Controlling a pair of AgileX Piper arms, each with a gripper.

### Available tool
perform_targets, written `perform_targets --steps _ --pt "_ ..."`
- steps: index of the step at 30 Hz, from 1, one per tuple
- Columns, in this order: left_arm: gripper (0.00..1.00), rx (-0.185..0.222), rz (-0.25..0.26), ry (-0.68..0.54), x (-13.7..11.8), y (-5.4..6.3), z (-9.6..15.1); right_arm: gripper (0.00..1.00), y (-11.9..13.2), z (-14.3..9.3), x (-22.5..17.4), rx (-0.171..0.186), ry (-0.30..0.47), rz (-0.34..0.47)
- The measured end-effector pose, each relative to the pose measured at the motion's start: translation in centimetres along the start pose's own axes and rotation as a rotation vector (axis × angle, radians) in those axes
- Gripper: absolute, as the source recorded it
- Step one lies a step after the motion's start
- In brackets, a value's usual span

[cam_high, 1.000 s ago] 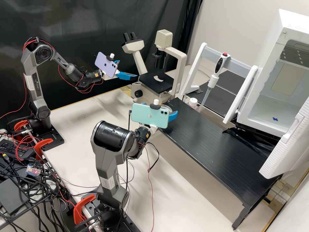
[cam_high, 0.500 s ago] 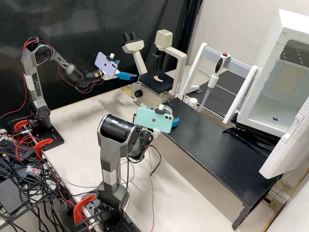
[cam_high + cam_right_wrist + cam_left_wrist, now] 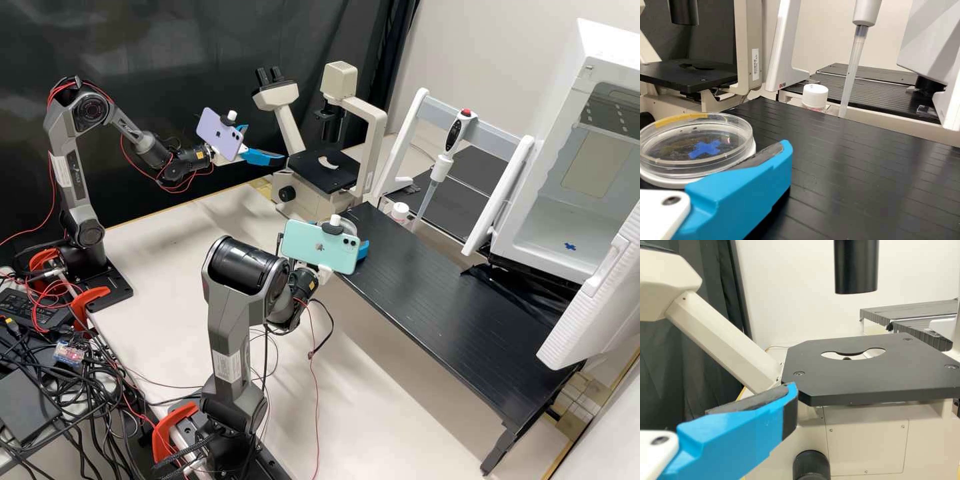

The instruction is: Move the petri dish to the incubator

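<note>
At the stand's far-left end in the high view is my right gripper [image 3: 362, 251], partly behind its green phone. In the right wrist view the clear petri dish [image 3: 677, 142], on a white round base and marked with a blue cross, lies against the inner side of my right gripper [image 3: 755, 172], which is shut on it. My left gripper [image 3: 265, 143] stands open and empty left of the microscope stage in the high view; the left wrist view shows a finger of my left gripper [image 3: 740, 432] beside that stage. The incubator [image 3: 577, 220] stands open at the right, a blue cross on its floor.
The black stand [image 3: 453, 300] reaches to the incubator's open door [image 3: 600, 293]. Behind it are a white-capped bottle [image 3: 400, 211] and a pipette [image 3: 441, 167] on a rack. The microscope [image 3: 325, 170] is at the back.
My right arm has moved right and slightly toward the front of the bench in the high view, then nearly stopped; the dish appears to shift slightly with it. The left arm has stayed still.
</note>
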Motion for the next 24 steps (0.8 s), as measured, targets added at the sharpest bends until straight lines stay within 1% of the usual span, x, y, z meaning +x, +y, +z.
perform_targets --steps 5,6,16,18,20,24 --pt "1.0 0.0 0.0 0.0 0.0 0.0 0.0 0.0 0.0 0.0 0.0 -0.004 0.005 -0.004" --pt "1.0 0.0 0.0 0.0 0.0 0.0 0.0 1.0 -0.1 -0.1 0.1 -0.006 0.008 -0.007" --pt "1.0 0.0 0.0 0.0 0.0 0.0 0.0 1.0 0.0 -0.5 1.4 -0.007 0.003 -0.028" --pt "1.0 0.0 0.0 0.0 0.0 0.0 0.0 1.0 0.0 -0.6 1.9 -0.002 0.002 -0.03" --pt "1.0 0.0 0.0 0.0 0.0 0.0 0.0 1.0 0.0 -0.5 2.2 0.013 -0.001 -0.033" --pt "1.0 0.0 0.0 0.0 0.0 0.0 0.0 1.0 0.0 -0.3 2.8 0.022 -0.002 -0.053"
